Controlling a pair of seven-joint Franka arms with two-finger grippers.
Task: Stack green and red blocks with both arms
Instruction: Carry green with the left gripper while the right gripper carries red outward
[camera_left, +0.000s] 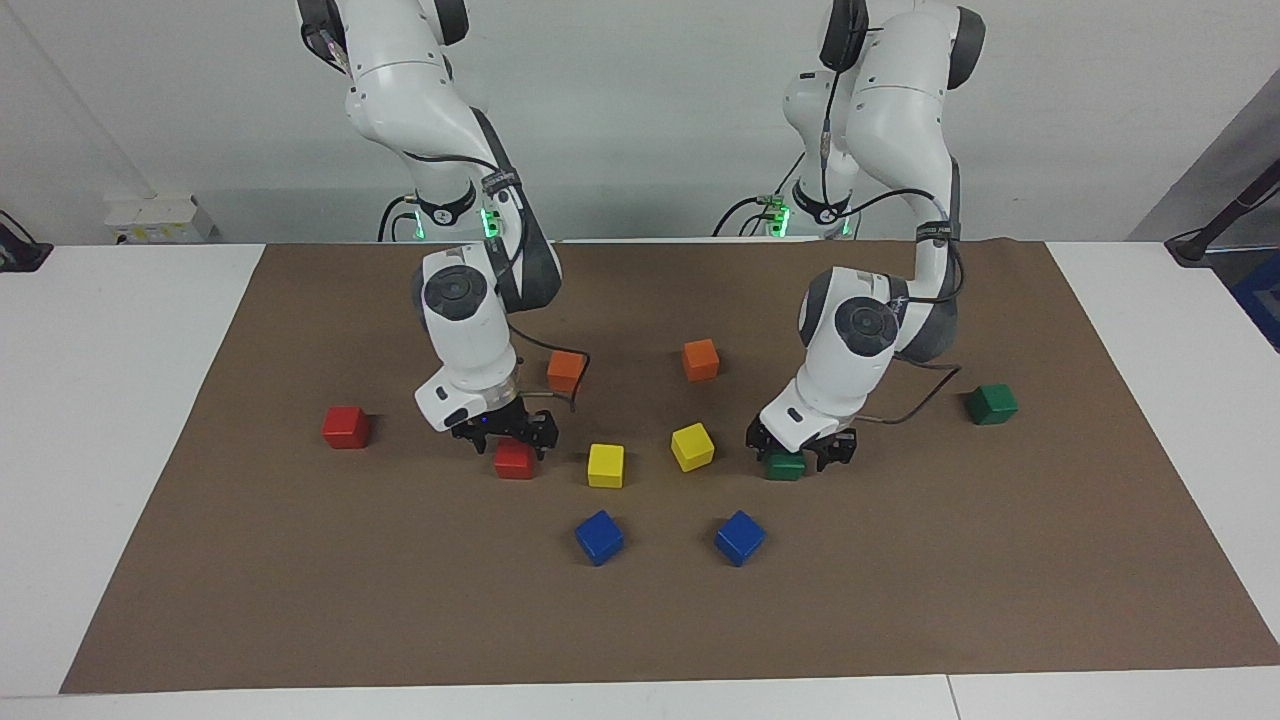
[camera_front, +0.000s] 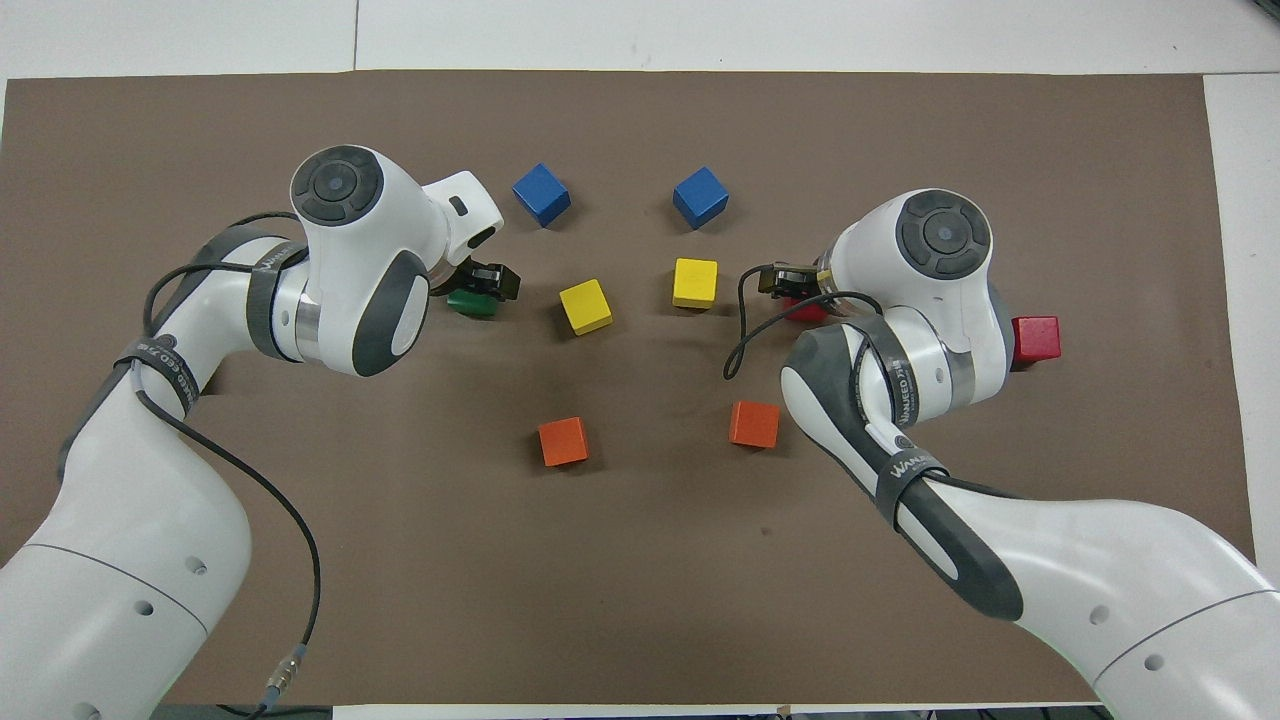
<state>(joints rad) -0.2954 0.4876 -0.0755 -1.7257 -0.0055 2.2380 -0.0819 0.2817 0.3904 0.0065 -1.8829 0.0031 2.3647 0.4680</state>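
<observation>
Left claw (camera_left: 800, 452), spread, low astride green cube (camera_left: 785, 465) beside yellow cubes (camera_left: 692, 446); cube directly beneath, between fingers. Right claw (camera_left: 505, 432), spread, just above red cube (camera_left: 514, 459), same yellow pair alongside.

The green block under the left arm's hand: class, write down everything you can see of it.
The green block is a small, glossy, dark green cube resting flat on the brown mat, beside a yellow block and nearer the robots than a blue block. The left hand is low over it, open, one finger on each side, hiding its top. Whether the fingers touch it cannot be told. It is not lifted.
</observation>
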